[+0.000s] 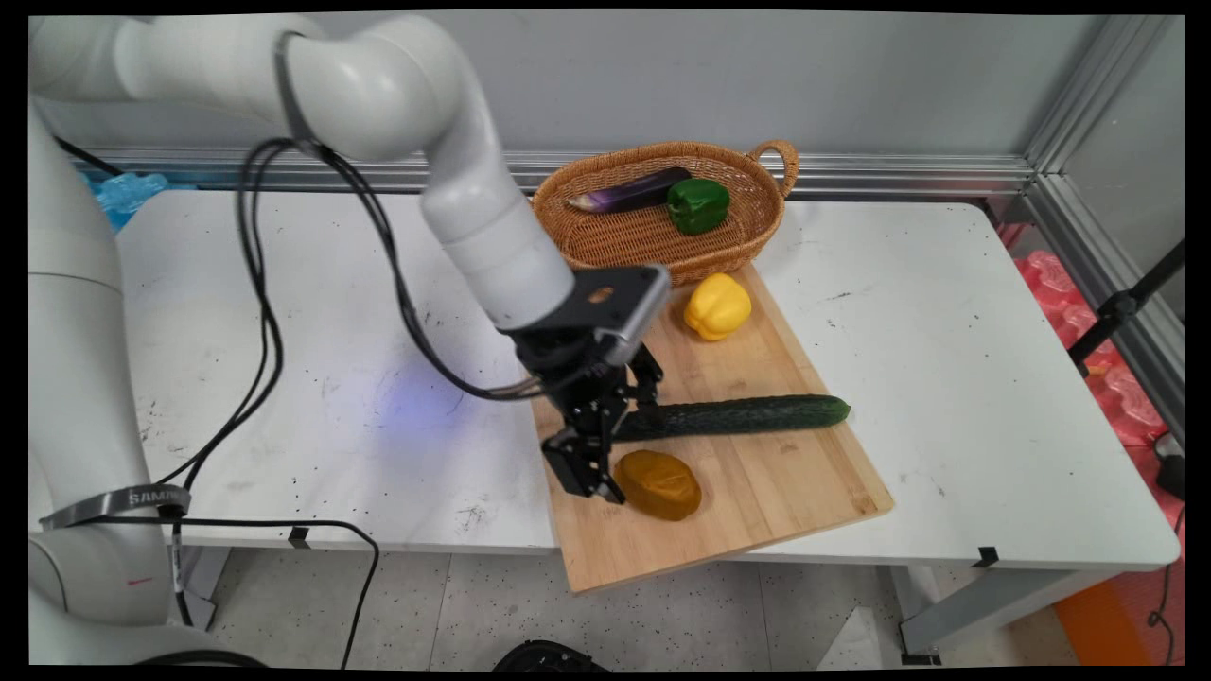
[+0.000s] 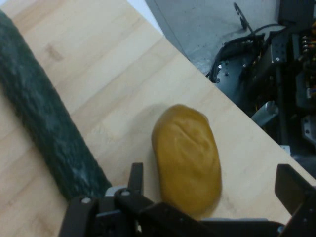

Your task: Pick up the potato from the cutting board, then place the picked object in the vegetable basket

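Note:
My gripper (image 1: 615, 440) hangs open low over the wooden cutting board (image 1: 785, 473), at the left end of a brownish-yellow potato (image 1: 659, 484). In the hand view the potato (image 2: 187, 153) lies between the two fingers of the gripper (image 2: 213, 180), reaching beyond them, and I see no contact with either. A long dark green cucumber (image 1: 738, 415) lies across the board just behind the potato. In the hand view the cucumber (image 2: 44, 128) runs along the left, outside the left finger (image 2: 136, 175). The board (image 2: 108, 64) fills most of that view.
A yellow bell pepper (image 1: 717, 305) sits at the board's far end. Behind it stands a wicker basket (image 1: 747, 241) holding a purple eggplant (image 1: 629, 192) and a green bell pepper (image 1: 698, 205). The board's near corner overhangs the table's front edge.

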`<state>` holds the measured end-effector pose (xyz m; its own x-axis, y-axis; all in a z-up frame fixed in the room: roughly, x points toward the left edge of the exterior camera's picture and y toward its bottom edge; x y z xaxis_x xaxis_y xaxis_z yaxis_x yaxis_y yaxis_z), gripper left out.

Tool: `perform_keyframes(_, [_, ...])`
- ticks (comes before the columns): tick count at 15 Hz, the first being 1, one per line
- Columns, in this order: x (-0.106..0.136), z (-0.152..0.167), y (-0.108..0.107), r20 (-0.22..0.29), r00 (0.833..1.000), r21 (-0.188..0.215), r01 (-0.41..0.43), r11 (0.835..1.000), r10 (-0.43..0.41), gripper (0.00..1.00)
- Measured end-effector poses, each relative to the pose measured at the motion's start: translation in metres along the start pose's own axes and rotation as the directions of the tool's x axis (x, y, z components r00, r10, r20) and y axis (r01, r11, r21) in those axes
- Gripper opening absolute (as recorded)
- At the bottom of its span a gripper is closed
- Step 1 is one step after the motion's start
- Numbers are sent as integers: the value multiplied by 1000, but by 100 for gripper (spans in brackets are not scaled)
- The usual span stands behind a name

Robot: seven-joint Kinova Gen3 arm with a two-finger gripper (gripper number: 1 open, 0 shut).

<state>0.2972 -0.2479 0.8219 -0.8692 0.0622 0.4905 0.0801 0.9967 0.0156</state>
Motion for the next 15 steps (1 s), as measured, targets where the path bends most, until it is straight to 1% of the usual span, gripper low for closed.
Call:
perform_keyframes(3, [8,19,-7,22,1000,-8,3,1000,-3,100])
perform_keyframes(6, [11,30,-9,41,999,-17,2,1000,-1,100])
perform_keyframes(7, [12,33,-10,45,999,-19,0,1000,0,0])
perform_keyframes(11, [13,37,-10,64,998,-26,-16,1000,18,0])
perform_keyframes(15, [19,27,-9,66,997,-16,-37,999,38,0])
